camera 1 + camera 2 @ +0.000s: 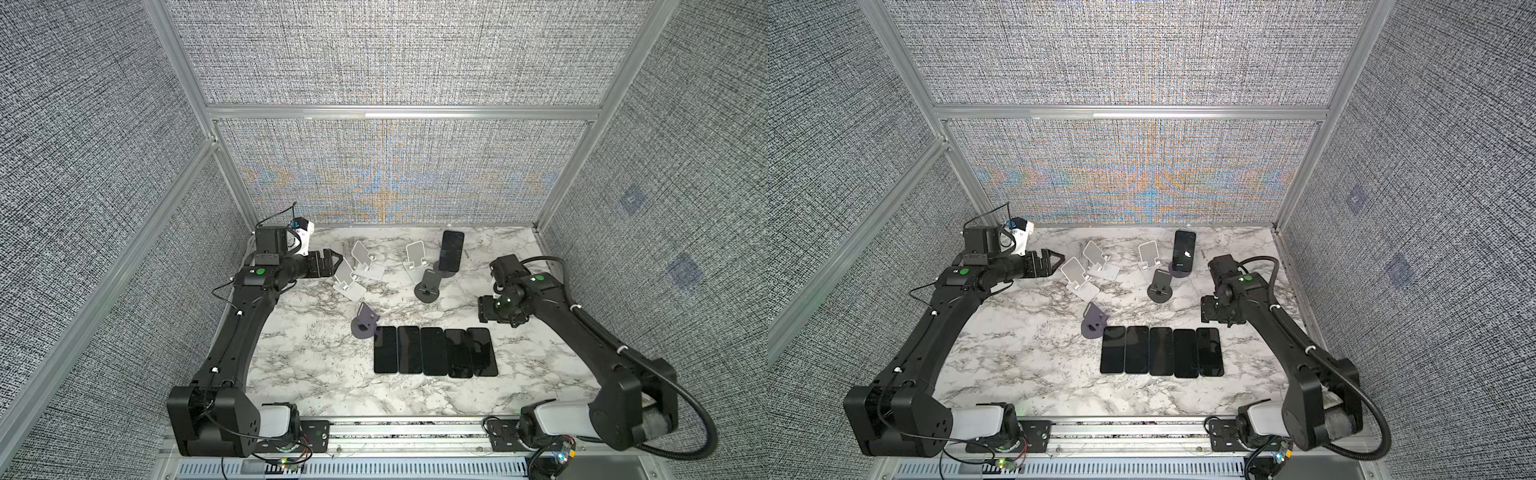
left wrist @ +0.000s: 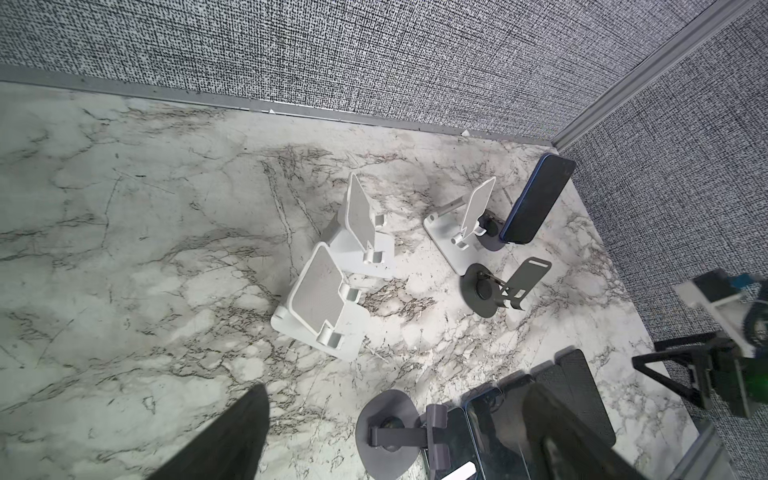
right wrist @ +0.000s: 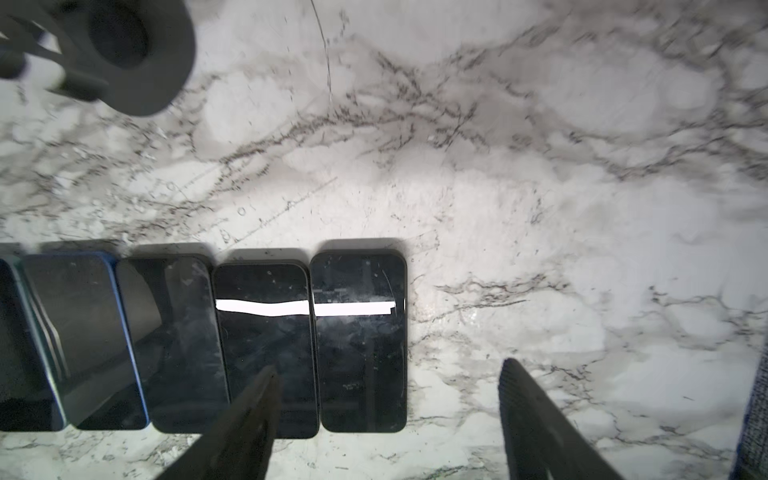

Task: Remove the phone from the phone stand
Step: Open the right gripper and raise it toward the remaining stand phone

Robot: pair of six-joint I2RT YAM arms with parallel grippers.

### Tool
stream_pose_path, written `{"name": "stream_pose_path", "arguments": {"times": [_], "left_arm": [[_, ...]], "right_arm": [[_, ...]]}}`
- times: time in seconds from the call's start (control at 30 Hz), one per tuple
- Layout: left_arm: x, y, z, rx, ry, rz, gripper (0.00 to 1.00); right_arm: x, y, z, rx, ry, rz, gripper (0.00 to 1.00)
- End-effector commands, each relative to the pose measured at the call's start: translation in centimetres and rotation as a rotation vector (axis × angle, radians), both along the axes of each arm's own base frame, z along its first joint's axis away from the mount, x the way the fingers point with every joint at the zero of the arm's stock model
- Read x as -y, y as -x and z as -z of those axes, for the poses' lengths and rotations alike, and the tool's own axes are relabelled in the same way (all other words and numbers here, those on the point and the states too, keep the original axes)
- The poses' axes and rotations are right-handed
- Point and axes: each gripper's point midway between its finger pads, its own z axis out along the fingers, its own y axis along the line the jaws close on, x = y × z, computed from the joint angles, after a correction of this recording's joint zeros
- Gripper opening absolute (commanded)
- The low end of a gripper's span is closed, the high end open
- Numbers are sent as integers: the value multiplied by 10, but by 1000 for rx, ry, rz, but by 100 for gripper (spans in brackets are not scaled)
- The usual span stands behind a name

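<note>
A dark phone [image 1: 452, 249] [image 1: 1184, 251] leans upright on a dark round phone stand [image 1: 440, 271] [image 1: 1177, 273] at the back right of the marble table; the left wrist view shows the phone [image 2: 536, 203] and its stand [image 2: 492, 243] too. My left gripper [image 1: 337, 262] [image 1: 1059, 259] [image 2: 397, 392] is open and empty at the back left, beside the white stands and far from the phone. My right gripper [image 1: 494, 309] [image 1: 1214, 309] [image 3: 390, 368] points down, open and empty, over the right end of the row of flat phones, nearer the front than the stand.
Several dark phones [image 1: 434, 351] [image 3: 266, 345] lie flat side by side at mid-table. Three empty white stands [image 1: 365, 259] [image 1: 347, 280] [image 1: 415, 259] and two empty dark stands [image 1: 428, 286] [image 1: 363, 322] stand around. Fabric walls close in the back and both sides.
</note>
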Motion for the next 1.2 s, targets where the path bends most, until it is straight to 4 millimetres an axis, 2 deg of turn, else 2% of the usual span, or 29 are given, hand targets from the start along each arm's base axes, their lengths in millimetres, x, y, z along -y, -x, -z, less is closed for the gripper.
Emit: {"name": "stream_pose_path", "arguments": {"times": [0.0,0.17,0.37,0.57,0.87,1.07,1.17], "left_arm": [[1,-2,-1,16,-16,4,96],[3,-3,1,16,-13,3,96],[7,-3,4,9,-9,7,96],[8,-7,15,-13,-25,-3,95],[6,-10,23,-30,-34,-11,95],[6,-10,23,-28,-36,-11,95],[6,-9,23,-29,-36,-10,95]], "right_arm": [[9,-3,-25,104,30,41,73],[8,-9,-60,276,15,45,74],[-3,-21,-92,370,54,19,74],[-32,-52,-118,540,15,23,77],[-63,-105,-123,632,8,71,87],[-76,-133,-105,584,33,82,99],[-85,-148,-93,556,45,72,99]]}}
